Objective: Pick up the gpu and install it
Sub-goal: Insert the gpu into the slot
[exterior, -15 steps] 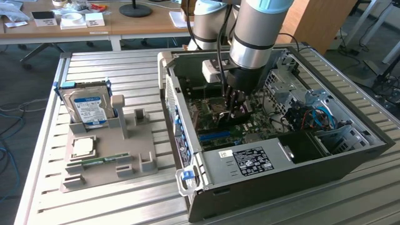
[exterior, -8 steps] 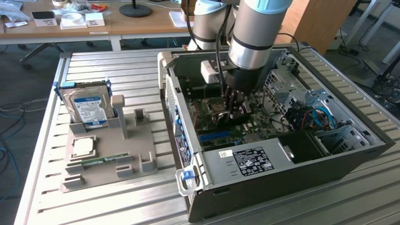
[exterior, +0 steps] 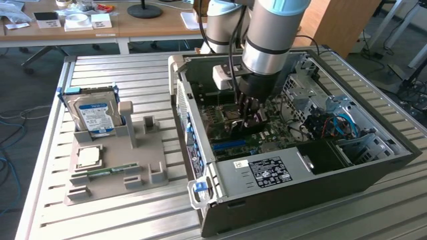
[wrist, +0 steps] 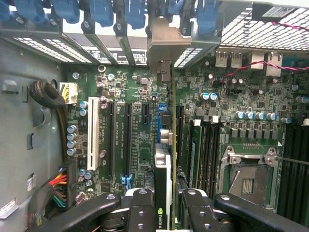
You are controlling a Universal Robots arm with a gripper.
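Observation:
The gpu (wrist: 165,159) stands edge-on between my fingers (wrist: 142,205), and my gripper (wrist: 164,205) is shut on its black cooler and green board. Its silver end bracket (wrist: 166,41) lies against the slot openings of the case's rear wall. The card runs along a blue expansion slot (wrist: 159,128) of the motherboard (wrist: 137,145); whether it sits in the slot I cannot tell. In the exterior view my gripper (exterior: 252,115) reaches down into the open computer case (exterior: 267,175), low over the board.
Blue bracket latches (wrist: 101,12) line the rear wall. An open CPU socket (wrist: 246,179) and a cable bundle (wrist: 48,96) flank the card. Outside the case, a grey holder (exterior: 113,165) carries a hard drive (exterior: 93,112), a CPU (exterior: 89,156) and a memory stick (exterior: 110,171).

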